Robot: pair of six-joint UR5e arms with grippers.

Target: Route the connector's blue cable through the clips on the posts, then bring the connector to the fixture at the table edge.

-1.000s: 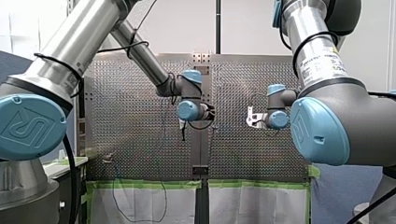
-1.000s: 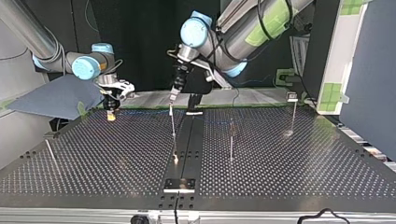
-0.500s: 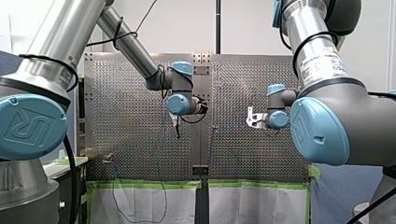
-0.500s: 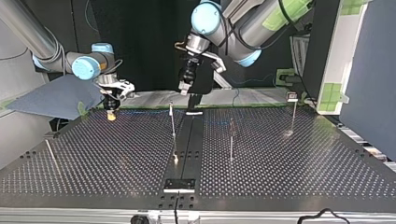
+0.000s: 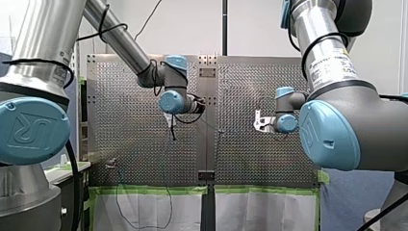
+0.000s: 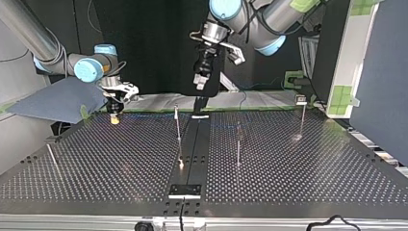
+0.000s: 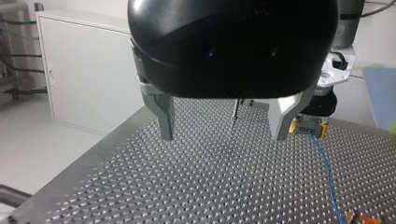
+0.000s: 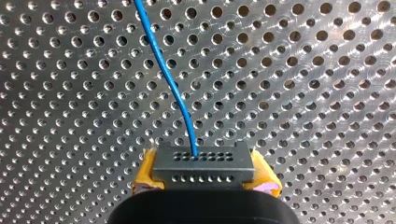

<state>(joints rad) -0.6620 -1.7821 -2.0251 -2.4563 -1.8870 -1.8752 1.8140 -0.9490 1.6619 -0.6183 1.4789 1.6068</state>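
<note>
A dark grey connector [image 8: 203, 163] is pinched between the yellow pads [image 8: 144, 175] of my right gripper [image 8: 204, 179], just above the perforated table. Its blue cable [image 8: 168, 79] leaves the connector's face and runs away over the holes. In the top view my right gripper [image 6: 114, 115] hangs low at the far left. My left gripper [image 6: 201, 84] is high over the centre rail. It is open with nothing in it. In the left wrist view its metal fingers [image 7: 164, 116] stand wide apart, and beyond them are the connector [image 7: 308, 128] and cable [image 7: 324, 172].
Thin posts stand on the table: one by the centre rail [image 6: 178, 127], one to its right [image 6: 238, 144], one at the far right [image 6: 302, 120] and a leaning one at the left [image 6: 52, 159]. A small plate [image 6: 184, 190] sits at the rail's near end.
My left arm has risen, moving toward the top view's right and away from the centre post. My right arm and the connector have not moved.
</note>
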